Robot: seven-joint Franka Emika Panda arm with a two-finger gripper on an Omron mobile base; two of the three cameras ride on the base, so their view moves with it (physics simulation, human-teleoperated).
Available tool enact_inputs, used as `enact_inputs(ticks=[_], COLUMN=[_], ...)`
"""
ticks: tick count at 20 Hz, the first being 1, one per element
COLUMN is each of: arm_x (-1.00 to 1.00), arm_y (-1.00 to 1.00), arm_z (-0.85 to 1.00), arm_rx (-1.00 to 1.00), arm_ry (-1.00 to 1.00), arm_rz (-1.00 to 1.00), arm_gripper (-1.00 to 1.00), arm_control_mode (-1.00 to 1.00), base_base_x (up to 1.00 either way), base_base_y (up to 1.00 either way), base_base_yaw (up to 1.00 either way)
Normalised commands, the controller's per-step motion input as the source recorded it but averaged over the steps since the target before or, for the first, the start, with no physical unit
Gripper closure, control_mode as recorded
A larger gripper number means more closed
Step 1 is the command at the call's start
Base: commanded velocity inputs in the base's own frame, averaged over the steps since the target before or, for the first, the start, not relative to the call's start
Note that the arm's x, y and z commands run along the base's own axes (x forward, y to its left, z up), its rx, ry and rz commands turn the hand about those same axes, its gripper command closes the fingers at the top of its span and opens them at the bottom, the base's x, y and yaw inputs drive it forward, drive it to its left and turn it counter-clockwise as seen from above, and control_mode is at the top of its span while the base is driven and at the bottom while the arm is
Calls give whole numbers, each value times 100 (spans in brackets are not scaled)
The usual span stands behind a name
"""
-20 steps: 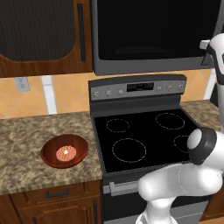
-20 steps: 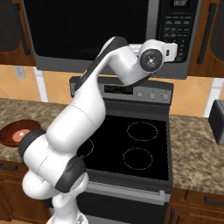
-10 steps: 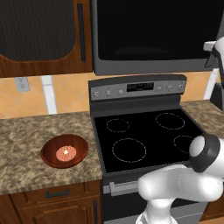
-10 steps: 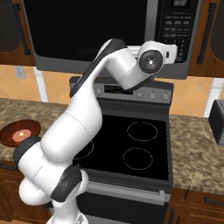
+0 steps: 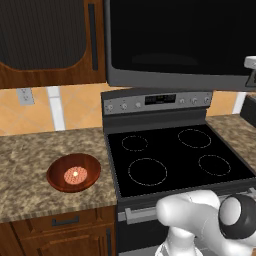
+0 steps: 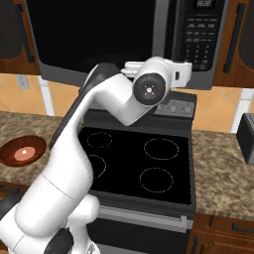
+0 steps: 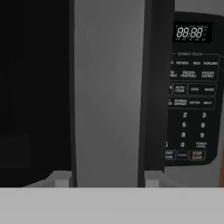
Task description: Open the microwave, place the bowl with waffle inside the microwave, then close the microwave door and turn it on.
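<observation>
The microwave (image 5: 175,40) (image 6: 99,39) hangs above the stove, and its microwave door (image 6: 104,34) is starting to open. My gripper (image 7: 107,180) is at the door's long vertical grey handle (image 7: 108,96) (image 6: 171,25). The fingertips (image 7: 61,179) press on the bar from both sides, so the gripper is shut on it. My hand (image 6: 178,74) reaches up to the handle's lower end. The reddish-brown bowl (image 5: 74,172) (image 6: 22,150) sits on the granite counter left of the stove. The waffle (image 5: 75,175) (image 6: 21,152) lies in its middle.
The black glass-top stove (image 5: 175,155) (image 6: 144,163) stands below the microwave, with a knob panel (image 5: 155,102) at its back. The microwave keypad (image 7: 190,109) (image 6: 198,30) lies right of the handle. A dark wooden cabinet (image 5: 45,40) is at the upper left. A dark appliance (image 6: 246,131) stands on the right counter.
My wrist has shifted down and left in the right base view, with the hand kept at the handle. The door has begun to swing open. The bowl has not moved.
</observation>
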Motion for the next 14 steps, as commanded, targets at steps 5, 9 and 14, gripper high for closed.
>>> enact_inputs(ticks=[5,9,14], arm_x=[-97,-97,-94], arm_y=[19,16,10], arm_z=[0,0,0], arm_rx=[0,0,0], arm_ry=[0,0,0], arm_rz=[0,0,0], arm_gripper=[100,100,100], arm_control_mode=[-100,-100,-100], base_base_x=[0,0,0], base_base_y=[0,0,0], base_base_yaw=[0,0,0])
